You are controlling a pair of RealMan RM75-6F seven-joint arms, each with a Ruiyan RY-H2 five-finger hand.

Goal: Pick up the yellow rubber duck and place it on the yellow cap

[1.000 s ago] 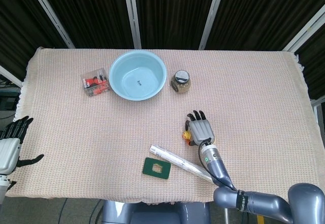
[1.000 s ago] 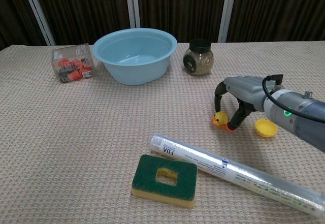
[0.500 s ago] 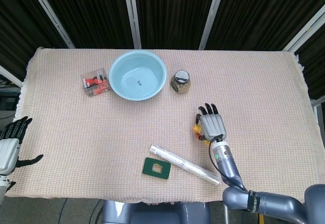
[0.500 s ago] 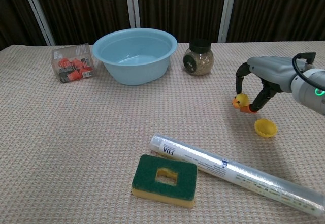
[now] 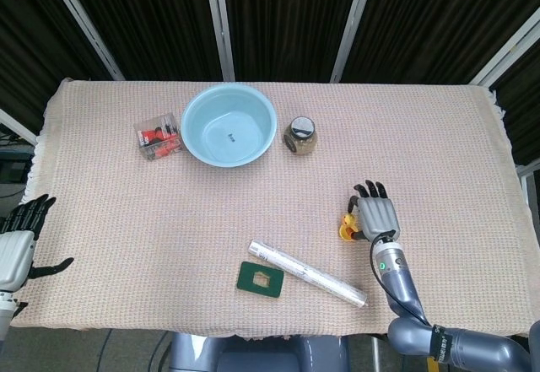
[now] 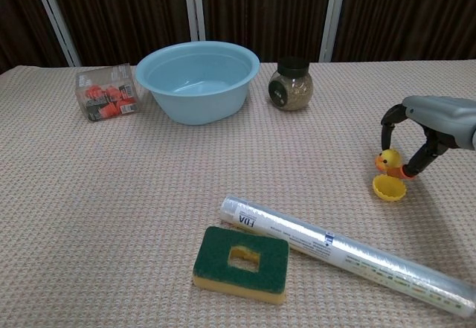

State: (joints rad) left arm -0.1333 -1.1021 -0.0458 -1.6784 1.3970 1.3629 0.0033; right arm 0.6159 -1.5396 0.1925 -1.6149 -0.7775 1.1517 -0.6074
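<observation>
A: So, where is the yellow rubber duck (image 6: pixel 387 161) right now?

B: The right robot hand (image 6: pixel 430 129) pinches it between a thumb and a finger. The duck hangs just above the yellow cap (image 6: pixel 389 187), right of the middle of the desk (image 6: pixel 149 194). I cannot tell if the duck touches the cap.

A: What does it look like from above?

B: In the head view the right robot hand (image 5: pixel 376 217) covers part of it. Most of the yellow and orange shows on the side of the hand.

A: And the left robot hand (image 5: pixel 18 241)?

B: It sits off the desk by the front left corner. Its dark fingers are spread apart and it holds nothing.

A: What else is on the desk?

B: A light blue bowl (image 6: pixel 197 79) stands near the back edge. A small clear box with red things (image 6: pixel 106 91) is on its left, and a jar with a black lid (image 6: pixel 291 85) is on its right. Near the front edge lies a long shiny tube (image 6: pixel 342 253), and a green and yellow sponge (image 6: pixel 241 263) lies just beside its left end.
</observation>
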